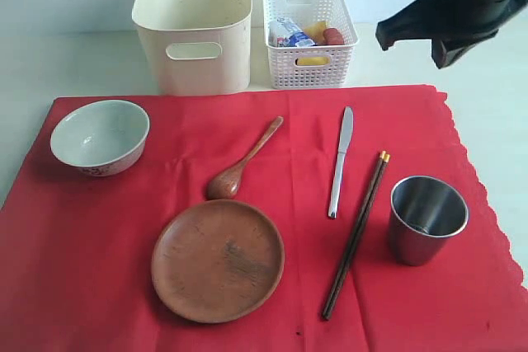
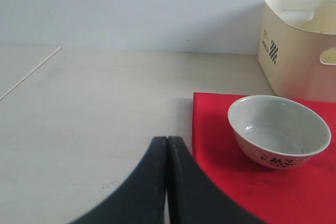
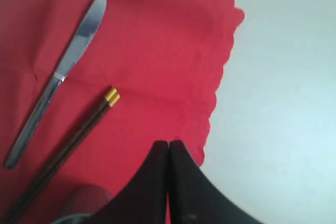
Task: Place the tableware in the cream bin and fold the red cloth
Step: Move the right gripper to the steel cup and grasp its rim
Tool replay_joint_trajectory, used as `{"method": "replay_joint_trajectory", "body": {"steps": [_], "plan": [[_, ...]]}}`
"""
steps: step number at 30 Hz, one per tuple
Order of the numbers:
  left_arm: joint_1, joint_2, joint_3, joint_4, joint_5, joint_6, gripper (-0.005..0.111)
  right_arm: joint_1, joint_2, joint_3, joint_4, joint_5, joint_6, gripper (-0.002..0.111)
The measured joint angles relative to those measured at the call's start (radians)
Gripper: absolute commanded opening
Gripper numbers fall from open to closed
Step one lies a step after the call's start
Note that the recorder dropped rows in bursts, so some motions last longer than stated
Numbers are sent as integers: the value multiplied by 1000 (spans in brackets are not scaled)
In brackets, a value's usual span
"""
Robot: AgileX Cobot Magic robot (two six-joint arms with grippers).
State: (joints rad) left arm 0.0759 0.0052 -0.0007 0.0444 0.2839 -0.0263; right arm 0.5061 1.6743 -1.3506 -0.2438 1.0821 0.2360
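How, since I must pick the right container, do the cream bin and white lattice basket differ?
The cream bin is taller and smooth-walled; the white lattice basket is lower, with perforated walls. The bin's visible interior shows nothing; the basket holds food items. Both have handle cut-outs and stand behind the red cloth.

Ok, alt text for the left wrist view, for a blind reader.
The black left gripper, jaws shut, hangs over a pale tabletop. Beside it a round white bowl sits on a bright red cloth, before a tall cream plastic bin.
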Motion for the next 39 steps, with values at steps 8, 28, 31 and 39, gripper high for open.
{"method": "replay_joint_trajectory", "body": {"steps": [8, 28, 31, 39], "plan": [[0, 0, 0, 0, 0, 0, 1, 37, -139, 180, 26, -22, 36, 5], [0, 0, 0, 0, 0, 0, 1, 39, -245, 516, 223, -274, -121, 59], [0, 0, 0, 0, 0, 0, 1, 39, -210, 516, 187, -279, -121, 59], [0, 0, 0, 0, 0, 0, 1, 39, -116, 519, 161, -281, -121, 57]]}}
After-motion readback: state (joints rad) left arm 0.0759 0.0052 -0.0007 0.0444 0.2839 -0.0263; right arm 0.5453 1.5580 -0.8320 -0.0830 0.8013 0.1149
